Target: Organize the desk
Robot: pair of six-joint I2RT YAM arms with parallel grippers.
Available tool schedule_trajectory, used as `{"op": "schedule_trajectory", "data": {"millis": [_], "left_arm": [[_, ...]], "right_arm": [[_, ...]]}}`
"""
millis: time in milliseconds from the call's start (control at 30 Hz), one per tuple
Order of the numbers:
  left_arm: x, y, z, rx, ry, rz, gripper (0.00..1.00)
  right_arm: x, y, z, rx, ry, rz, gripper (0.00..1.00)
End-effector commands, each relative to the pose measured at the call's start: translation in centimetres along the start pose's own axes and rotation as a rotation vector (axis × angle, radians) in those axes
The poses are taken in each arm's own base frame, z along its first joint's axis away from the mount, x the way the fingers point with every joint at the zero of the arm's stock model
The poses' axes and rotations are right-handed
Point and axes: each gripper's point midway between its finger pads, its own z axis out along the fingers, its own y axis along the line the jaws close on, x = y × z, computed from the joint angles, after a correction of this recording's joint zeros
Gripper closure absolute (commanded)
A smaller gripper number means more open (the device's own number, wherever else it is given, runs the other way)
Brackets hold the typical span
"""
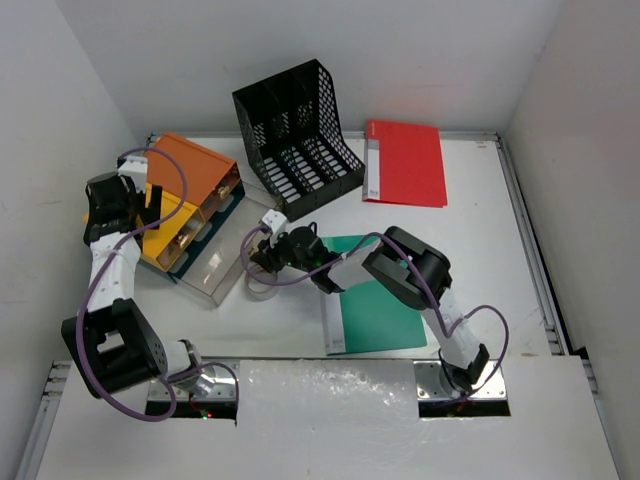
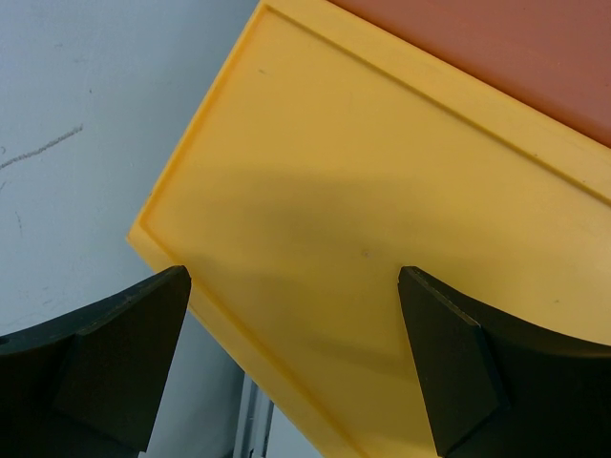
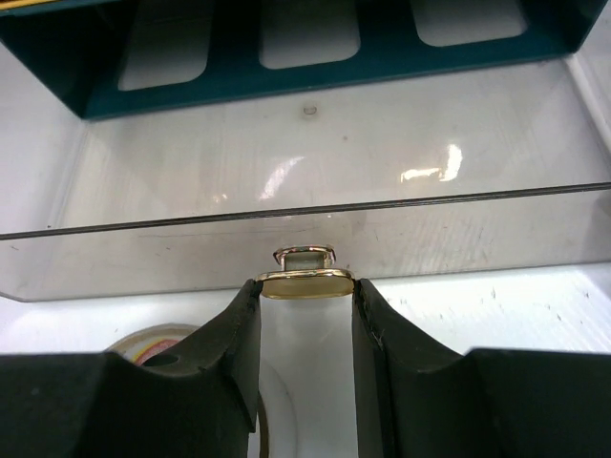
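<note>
Desk surface [image 1: 480,260] spreads beneath both arms. At ten o'clock the left gripper [image 2: 296,286] hovers over the yellow drawer box [image 2: 382,191], jaws gaping wide. The right gripper [image 3: 305,291] has its jaws pinching the gold handle [image 3: 286,283] of the clear drawer [image 1: 215,272].

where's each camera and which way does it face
top external: above and behind the arms, looking down on the desk; both show.
left wrist: behind the open left claw, facing the drawer box top.
right wrist: behind the right claw, facing the clear drawer; the claw pinches its gold handle.
shared: top and right wrist both show that drawer.
</note>
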Motion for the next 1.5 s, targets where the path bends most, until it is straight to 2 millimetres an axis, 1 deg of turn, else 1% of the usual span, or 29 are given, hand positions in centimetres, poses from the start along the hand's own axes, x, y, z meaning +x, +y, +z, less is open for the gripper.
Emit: {"op": "schedule_trajectory", "data": {"millis": [0,100,133,200,233,300,333,467,567,700,733,800,833,867,900,933,967,1000,1033,1067,1100,1133,1167,1200,1233,1300,1333,1433,1467], "left_arm": [[3.3,-1.4,-0.4,0.063,0.124,0.02,0.09],[3.0,-1.7,-0.6,0.088,0.12,0.021,0.09],[2.9,-1.8,-0.7,0.098,0.124,0.021,0.1],[2.5,-1.8,-1.0,0.112,0.121,0.021,0.09],[2.4,-1.8,-1.1,0.116,0.12,0.02,0.09],[1.7,-1.7,-1.4,0.128,0.109,0.019,0.09],[1.3,-1.8,-1.6,0.138,0.099,0.021,0.09],[-1.7,-2.3,-3.2,0.215,0.013,0.023,0.09],[-4.6,-3.2,-5.3,0.286,-0.088,0.027,0.09],[-8.6,-4.6,-10.0,0.343,-0.247,0.076,0.09],[-9.6,-6.2,-11.1,0.378,-0.279,0.112,0.09],[-10.8,-8.0,-13.4,0.422,-0.316,0.154,0.09],[-11.5,-10.4,-14.8,0.489,-0.341,0.192,0.11],[-12.0,-11.3,-15.9,0.518,-0.351,0.207,0.12],[-12.5,-14.0,-17.5,0.59,-0.375,0.252,0.13],[-12.6,-14.9,-18.0,0.595,-0.368,0.263,0.16],[-12.3,-16.2,-18.4,0.621,-0.347,0.295,0.18],[-12.0,-19.4,-20.0,0.69,-0.358,0.371,0.19],[-11.5,-20.2,-20.1,0.657,-0.341,0.42,0.21],[-10.1,-22.1,-19.9,0.662,-0.304,0.487,0.21],[-8.7,-25.6,-22.3,0.728,-0.333,0.602,0.21],[-7.7,-26.7,-22.6,0.721,-0.333,0.672,0.21],[-5.3,-28.6,-22.4,0.769,-0.286,0.757,0.21],[-4.0,-30.3,-23.0,0.82,-0.279,0.811,0.2],[-2.1,-31.7,-22.3,0.855,-0.238,0.857,0.2],[0.5,-33.3,-22.2,0.908,-0.198,0.943,0.23],[2.6,-34.0,-21.4,0.923,-0.154,0.993,0.24],[6.1,-34.4,-20.7,0.961,-0.082,1.064,0.32],[6.6,-34.3,-20.5,0.961,-0.071,1.07,0.33]], "right_arm": [[-3.3,1.0,-0.8,-0.031,-0.037,0.004,0.85],[-4.0,0.9,-1.1,-0.029,-0.01,-0.008,0.54],[-4.2,0.7,-1.3,-0.024,-0.006,-0.006,0.48],[-4.4,0.5,-1.7,-0.017,0.019,0.003,0.39],[-5.5,0.5,-2.1,-0.015,0.011,0.003,0.37],[-5.5,0.4,-2.8,-0.009,0.044,0.006,0.32],[-6.4,0.4,-3.2,-0.007,0.037,0.001,0.24],[-7.0,0.3,-4.9,-0.015,0.095,0.04,0.08],[-7.8,0.8,-6.5,-0.05,0.127,0.074,0.02],[-8.6,-0.2,-9.0,-0.044,0.142,0.153,0.01],[-8.0,-0.3,-9.8,-0.046,0.158,0.175,0.01],[-9.1,-1.8,-11.5,-0.008,0.132,0.228,0.01],[-7.8,-2.3,-12.5,0.014,0.161,0.259,0.01],[-8.8,-3.0,-13.6,0.04,0.136,0.28,0.01],[-7.7,-4.5,-14.9,0.09,0.151,0.299,0.01],[-7.1,-5.4,-15.9,0.131,0.166,0.312,0.01],[-7.8,-6.6,-17.2,0.192,0.139,0.304,0.01],[-7.5,-8.1,-18.3,0.245,0.139,0.312,0.01],[-5.9,-8.7,-19.5,0.283,0.172,0.327,0.01],[-5.6,-9.4,-20.5,0.319,0.172,0.333,0.01],[-5.3,-10.5,-22.0,0.36,0.164,0.346,0.01],[-4.9,-11.0,-22.7,0.381,0.169,0.351,0.01],[-4.8,-11.5,-23.5,0.403,0.167,0.357,0.01],[-4.5,-12.6,-24.7,0.451,0.16,0.364,0.01],[-4.0,-12.9,-25.4,0.474,0.173,0.372,0.01],[-3.8,-13.8,-26.7,0.526,0.17,0.365,0.01],[-3.6,-13.9,-27.0,0.536,0.177,0.363,0.01],[-3.1,-14.0,-27.5,0.549,0.193,0.345,0.01],[-3.0,-14.1,-27.6,0.552,0.199,0.339,0.01]]}}
